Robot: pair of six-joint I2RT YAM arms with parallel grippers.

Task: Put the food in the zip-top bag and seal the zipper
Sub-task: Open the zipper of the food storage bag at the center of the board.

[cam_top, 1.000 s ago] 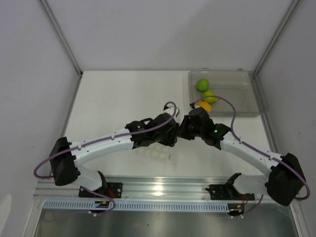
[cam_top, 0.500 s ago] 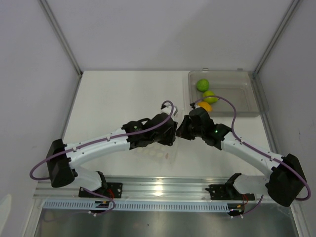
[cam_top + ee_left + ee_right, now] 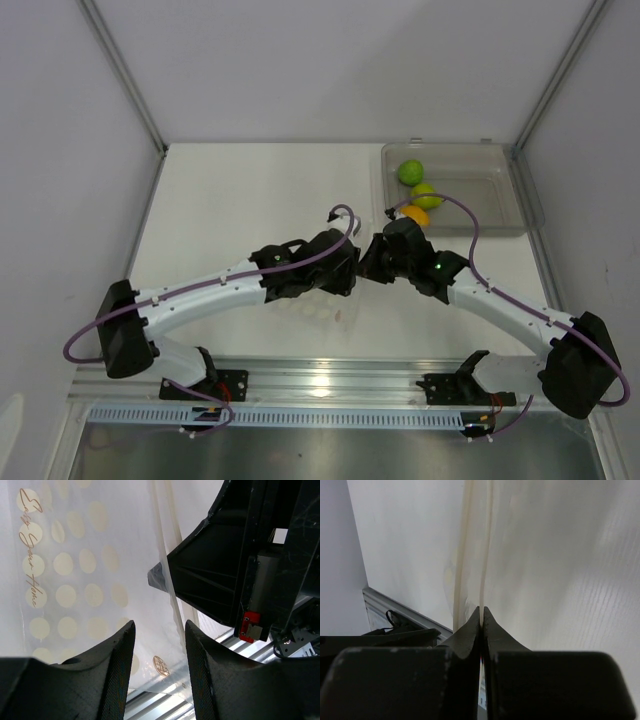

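We count one clear tray (image 3: 503, 152), and inside it three round fruits (image 3: 411, 172) (image 3: 427, 195) (image 3: 417, 214): two green and one orange. On the near side of the tray we count one clear bag (image 3: 75, 570) printed with pale dots, and two white-and-black robot arms (image 3: 200, 295) (image 3: 510, 310). Under the tray we count one white table (image 3: 230, 200).

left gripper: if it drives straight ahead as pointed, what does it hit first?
Probably the clear dotted zip-top bag: its film and seal strip lie just ahead of the open left gripper. The shut right gripper pinches that strip slightly beyond. Depth unclear.
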